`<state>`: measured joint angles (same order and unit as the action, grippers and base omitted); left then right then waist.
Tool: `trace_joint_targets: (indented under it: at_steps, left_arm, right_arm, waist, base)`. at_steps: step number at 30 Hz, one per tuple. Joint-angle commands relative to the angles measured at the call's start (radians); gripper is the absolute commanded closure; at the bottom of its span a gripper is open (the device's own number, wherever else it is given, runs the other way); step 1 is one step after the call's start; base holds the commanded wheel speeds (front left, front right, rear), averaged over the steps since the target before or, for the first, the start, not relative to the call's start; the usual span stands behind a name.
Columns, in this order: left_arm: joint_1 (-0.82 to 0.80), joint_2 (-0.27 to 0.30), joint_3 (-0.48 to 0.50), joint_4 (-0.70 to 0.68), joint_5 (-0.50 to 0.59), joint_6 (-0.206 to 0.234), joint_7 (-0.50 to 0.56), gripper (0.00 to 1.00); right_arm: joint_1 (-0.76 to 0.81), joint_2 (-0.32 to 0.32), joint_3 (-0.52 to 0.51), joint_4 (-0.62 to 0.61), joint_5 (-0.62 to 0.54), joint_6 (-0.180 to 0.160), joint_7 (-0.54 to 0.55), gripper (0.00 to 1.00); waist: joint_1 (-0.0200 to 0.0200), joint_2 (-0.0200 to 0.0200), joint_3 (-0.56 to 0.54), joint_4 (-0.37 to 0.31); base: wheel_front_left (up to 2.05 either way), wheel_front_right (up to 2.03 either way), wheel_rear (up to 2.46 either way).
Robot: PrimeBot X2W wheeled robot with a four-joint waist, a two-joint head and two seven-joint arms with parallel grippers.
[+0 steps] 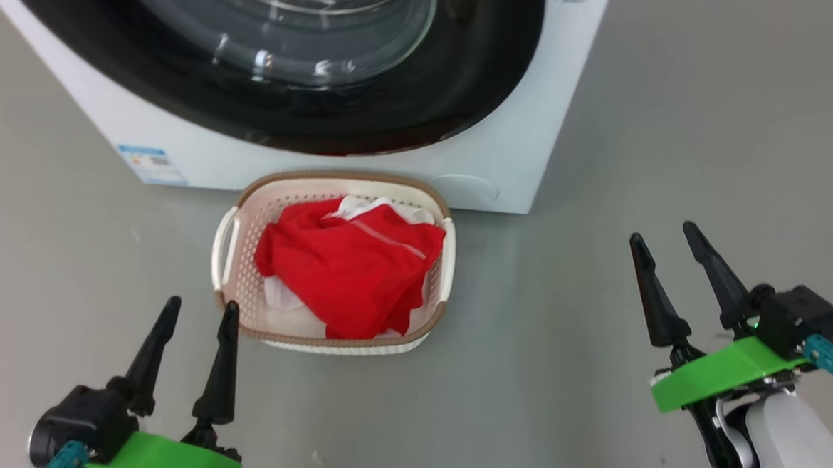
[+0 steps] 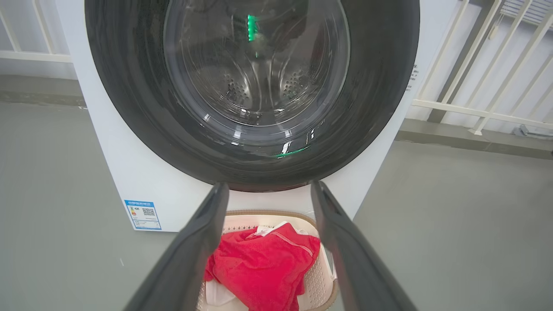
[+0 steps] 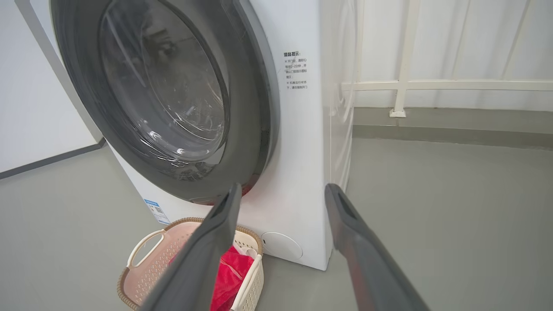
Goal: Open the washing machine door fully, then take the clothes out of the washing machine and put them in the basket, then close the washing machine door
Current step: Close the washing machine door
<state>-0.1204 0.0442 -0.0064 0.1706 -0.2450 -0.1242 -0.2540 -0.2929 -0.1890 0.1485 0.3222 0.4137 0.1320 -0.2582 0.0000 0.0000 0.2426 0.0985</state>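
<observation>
Left gripper (image 1: 200,305) and right gripper (image 1: 662,233), each with fingers spread and holding nothing; the left is near the basket's (image 1: 341,179) near left corner, the right well apart on the other side. Red clothes (image 1: 350,273) lie heaped in the basket, white fabric showing beneath. The basket stands on the grey floor (image 1: 678,133) just in front of the washing machine (image 1: 536,126), below the washing machine door (image 1: 468,73), which lies against the machine's front. A blue label sticker (image 1: 151,164) marks the lower left front.
</observation>
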Motion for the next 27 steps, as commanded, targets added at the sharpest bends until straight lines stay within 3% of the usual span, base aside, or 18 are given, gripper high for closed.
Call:
trace_joint_targets:
  at_steps: [1, 27]
  left_arm:
    - [0.009, 0.023, 0.038, -0.020, 0.004, -0.006, -0.008, 0.00]
    - [0.157, 0.040, 0.134, -0.043, -0.003, -0.006, -0.008, 0.00]
  right_arm:
    - [0.022, -0.002, 0.010, -0.028, 0.001, -0.001, -0.004, 0.00]
    - [0.233, -0.001, -0.073, -0.051, 0.001, -0.001, -0.004, 0.00]
  waist:
    - [0.0000, 0.0000, -0.042, -0.044]
    - [0.0000, 0.0000, -0.176, -0.184]
  base:
    - [0.00, 0.00, 0.00]
    - [0.00, 0.00, 0.00]
